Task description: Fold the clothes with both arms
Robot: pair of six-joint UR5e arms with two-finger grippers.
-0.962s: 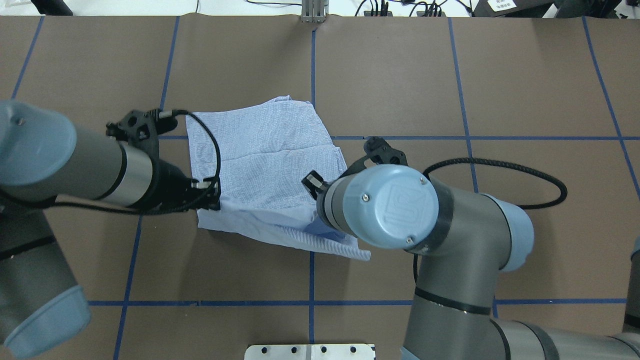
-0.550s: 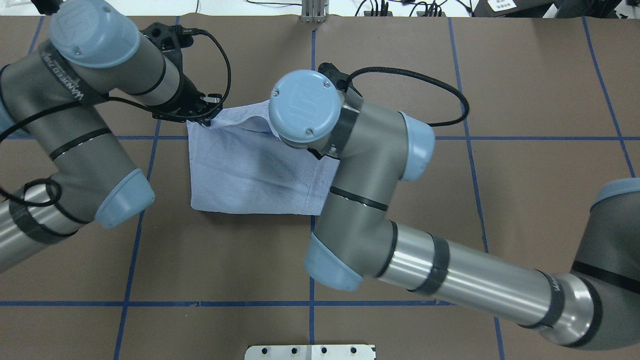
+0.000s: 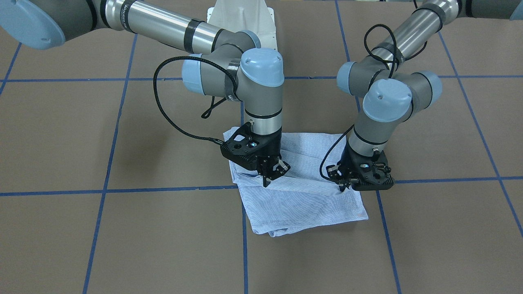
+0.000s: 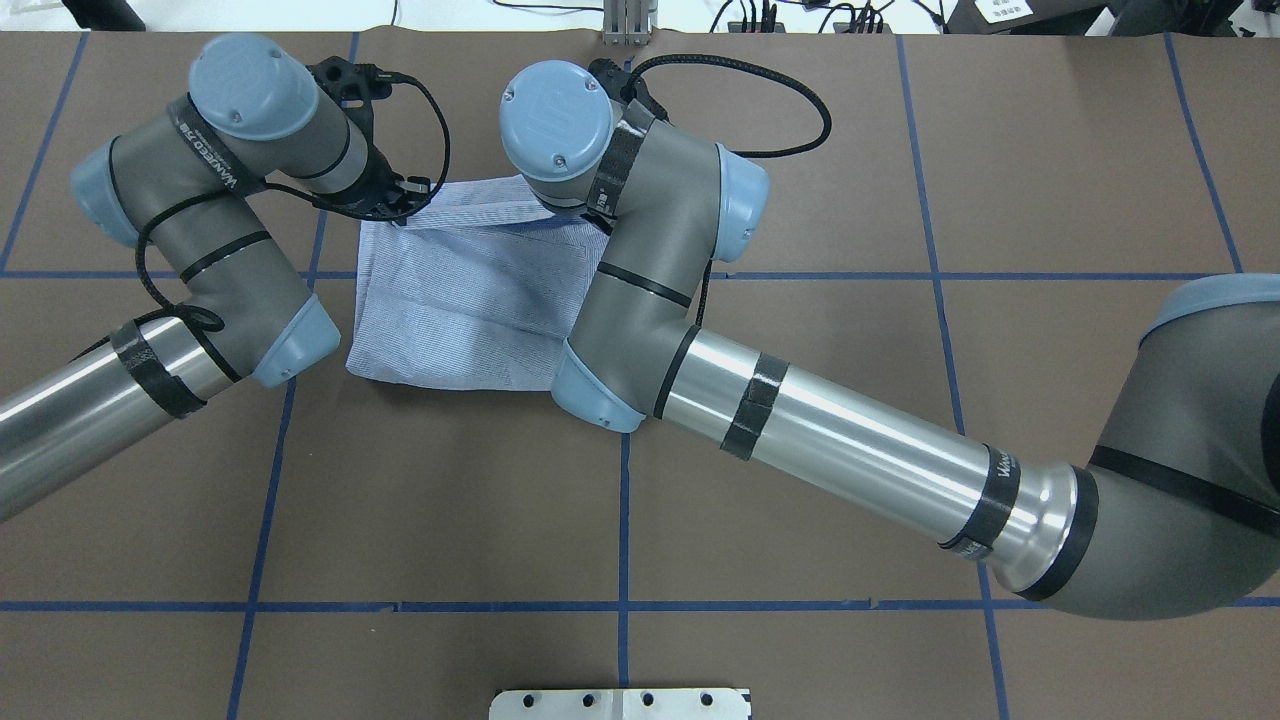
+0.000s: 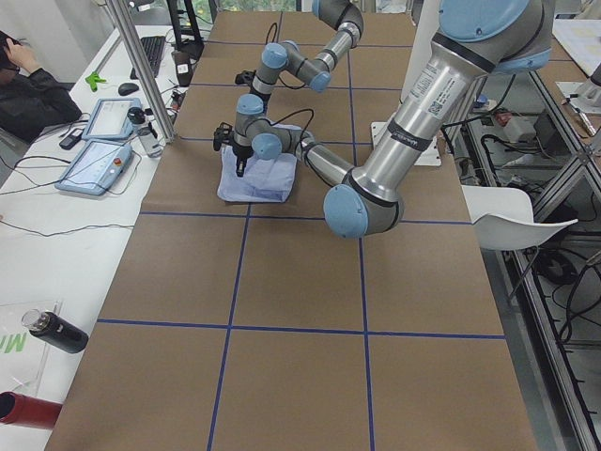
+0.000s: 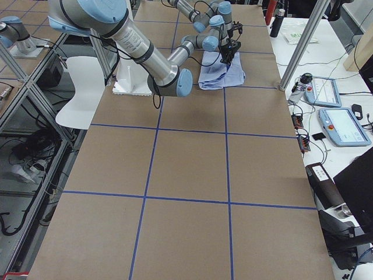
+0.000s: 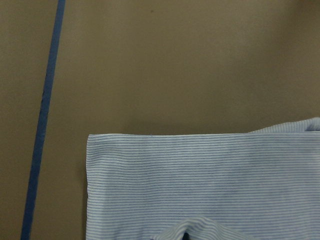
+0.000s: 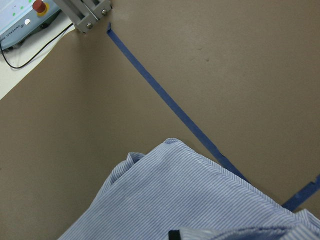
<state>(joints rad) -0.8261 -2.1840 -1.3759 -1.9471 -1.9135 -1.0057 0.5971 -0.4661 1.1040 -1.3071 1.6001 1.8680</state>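
Two hands [image 3: 267,179] [image 3: 341,187], apparently tight on shirt [image 3: 302,200]

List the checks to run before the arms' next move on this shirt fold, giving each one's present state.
1. Shirt lies folded over itself on the table: ok.
2. Left gripper and right gripper are both at the shirt's edge farthest from the robot: ok.
3. Both grippers have let go of the cloth: not yet.
4. Cloth is smooth: not ok, there are creases beside the right gripper.
5. Left arm's cable is clear of the shirt: cannot tell; it loops low over it.
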